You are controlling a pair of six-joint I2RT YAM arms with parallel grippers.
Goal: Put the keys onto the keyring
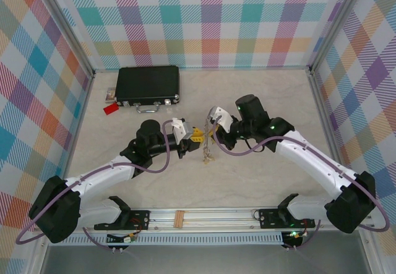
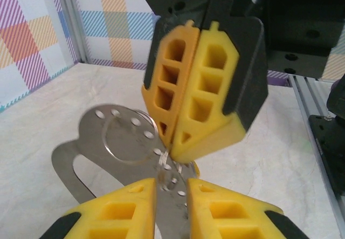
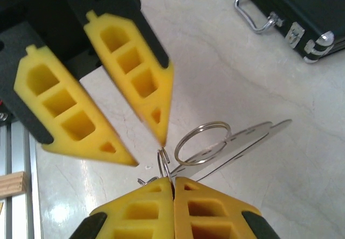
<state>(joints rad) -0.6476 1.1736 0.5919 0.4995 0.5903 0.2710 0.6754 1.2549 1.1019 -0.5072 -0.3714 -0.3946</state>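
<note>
Bright, even light; soft shadows (wrist views blur up close).

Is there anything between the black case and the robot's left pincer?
No, just bare table. The top view shows nothing lying between the black case and the left pincer.

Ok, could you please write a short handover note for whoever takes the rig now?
Right gripper: shut on a thin wire loop beside the keyring.
Left gripper: open, tips close to that loop.
Keys: small metal bunch under both grippers in the top view; whether any is threaded cannot be told.
Done: loop gripped. Left: thread the keys, confirm, release.
</note>
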